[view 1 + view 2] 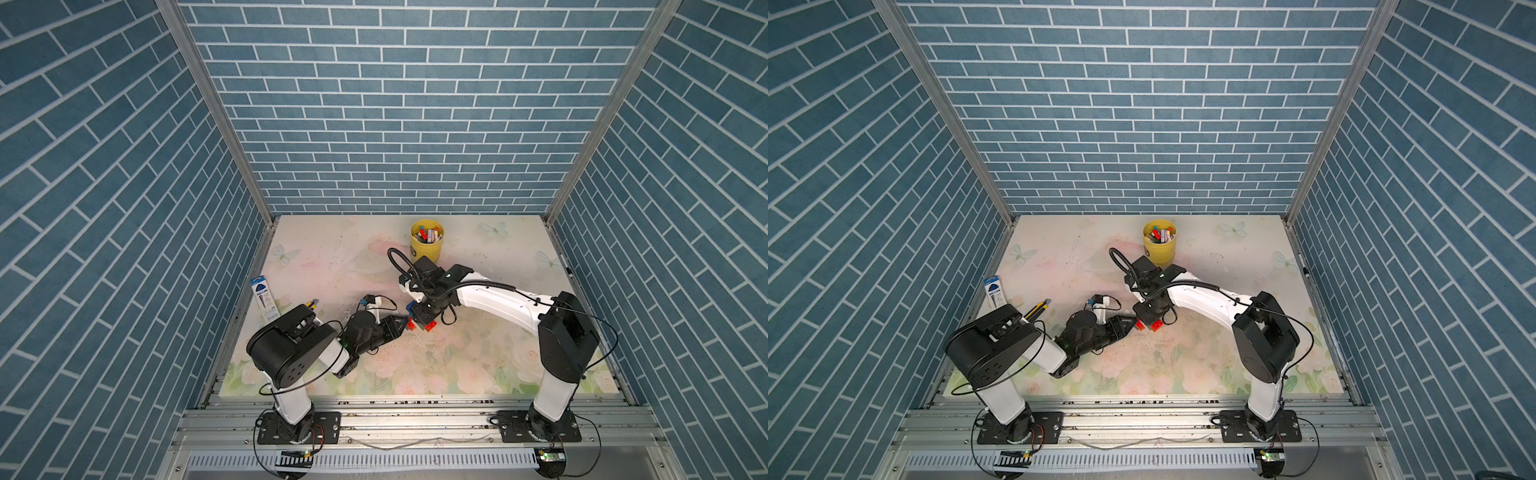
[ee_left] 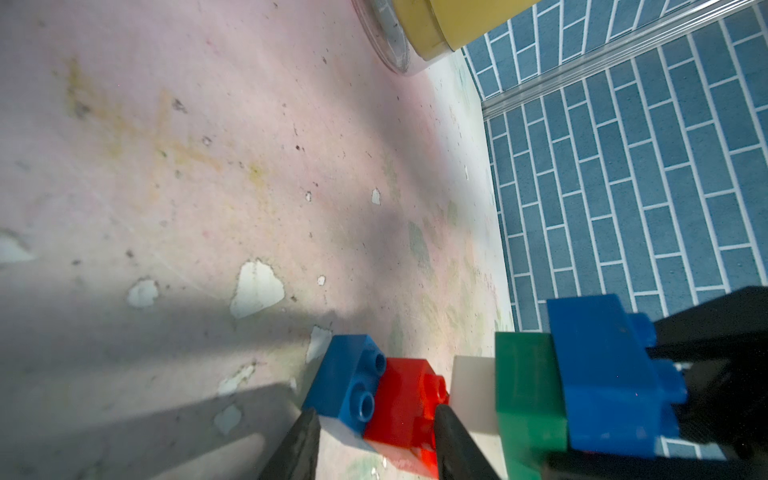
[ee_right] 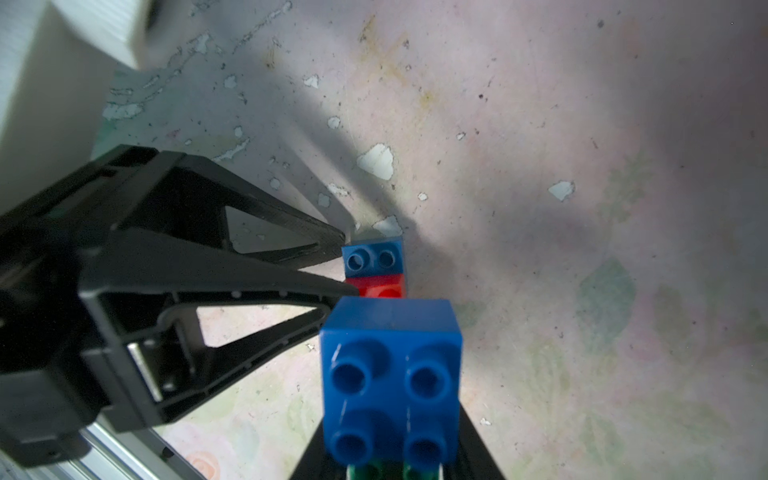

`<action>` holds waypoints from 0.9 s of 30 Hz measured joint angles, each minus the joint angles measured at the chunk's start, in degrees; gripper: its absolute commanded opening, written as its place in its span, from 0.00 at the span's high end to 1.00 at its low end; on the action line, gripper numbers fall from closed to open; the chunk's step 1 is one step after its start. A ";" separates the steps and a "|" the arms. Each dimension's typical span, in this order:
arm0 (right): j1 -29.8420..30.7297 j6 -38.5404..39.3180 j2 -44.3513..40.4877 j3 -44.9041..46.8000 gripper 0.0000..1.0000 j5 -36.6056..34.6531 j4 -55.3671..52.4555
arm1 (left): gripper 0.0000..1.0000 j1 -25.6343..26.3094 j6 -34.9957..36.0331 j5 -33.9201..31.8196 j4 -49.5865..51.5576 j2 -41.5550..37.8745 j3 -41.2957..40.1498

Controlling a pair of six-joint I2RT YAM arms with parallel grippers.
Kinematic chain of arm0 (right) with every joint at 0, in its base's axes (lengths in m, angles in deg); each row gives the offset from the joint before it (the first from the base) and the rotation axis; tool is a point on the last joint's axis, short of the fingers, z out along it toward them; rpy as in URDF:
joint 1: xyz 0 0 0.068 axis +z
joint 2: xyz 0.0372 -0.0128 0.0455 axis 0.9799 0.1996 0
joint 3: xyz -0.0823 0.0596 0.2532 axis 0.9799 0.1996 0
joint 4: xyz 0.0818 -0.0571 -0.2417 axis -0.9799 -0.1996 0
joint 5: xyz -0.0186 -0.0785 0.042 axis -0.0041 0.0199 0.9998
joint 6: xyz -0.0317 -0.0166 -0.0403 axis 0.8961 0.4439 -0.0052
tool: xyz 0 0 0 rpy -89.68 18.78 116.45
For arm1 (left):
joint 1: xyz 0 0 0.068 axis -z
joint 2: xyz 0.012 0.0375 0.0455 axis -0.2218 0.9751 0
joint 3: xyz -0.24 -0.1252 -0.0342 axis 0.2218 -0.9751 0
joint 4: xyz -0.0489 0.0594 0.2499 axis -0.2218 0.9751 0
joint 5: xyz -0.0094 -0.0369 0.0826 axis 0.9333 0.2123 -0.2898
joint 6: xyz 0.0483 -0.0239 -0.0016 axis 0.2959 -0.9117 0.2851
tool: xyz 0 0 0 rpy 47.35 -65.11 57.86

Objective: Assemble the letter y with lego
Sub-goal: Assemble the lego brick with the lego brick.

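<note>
My left gripper [image 2: 376, 415] is part open around a joined pair of lego, a blue brick [image 2: 349, 380] and a red brick [image 2: 405, 403], low over the mat. Just beside the pair hangs the partly built letter y, made of a white brick [image 2: 471, 390], a green brick [image 2: 525, 386] and a blue brick [image 2: 602, 374]. My right gripper [image 3: 392, 465] points down and is shut on the green brick under the blue one [image 3: 390, 374]. In both top views the two grippers [image 1: 405, 322] [image 1: 426, 318] meet at mid-table, with a red brick [image 1: 432, 327] showing below the right one.
A yellow cup [image 1: 427, 240] of coloured sticks stands at the back centre, close behind the right wrist. A blue and white packet [image 1: 262, 297] and a yellow utility knife [image 1: 311, 306] lie at the left edge. Brick-pattern walls enclose the floral mat [image 1: 478, 365] on three sides.
</note>
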 measured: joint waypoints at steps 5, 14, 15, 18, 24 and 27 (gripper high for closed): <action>0.11 -0.42 -1.31 0.52 0.80 -0.42 -0.04 | 0.54 0.00 0.00 0.00 0.00 0.00 0.02; 0.33 -0.50 -1.86 1.55 0.80 0.37 0.04 | 0.54 0.00 -0.02 0.02 0.04 0.00 0.07; 0.37 -0.50 -1.86 1.60 0.80 0.50 0.04 | 0.54 0.00 0.00 0.02 0.04 0.00 0.07; 0.52 -0.87 -1.86 1.60 0.80 0.96 0.28 | 0.54 0.00 0.00 0.02 0.07 0.00 0.07; 0.81 -1.51 -1.55 1.60 0.80 1.66 0.85 | 0.54 0.00 0.00 0.02 0.07 0.00 0.07; 0.87 -1.53 -0.98 1.53 0.80 1.60 1.09 | 0.54 0.00 0.00 0.02 0.04 0.00 0.07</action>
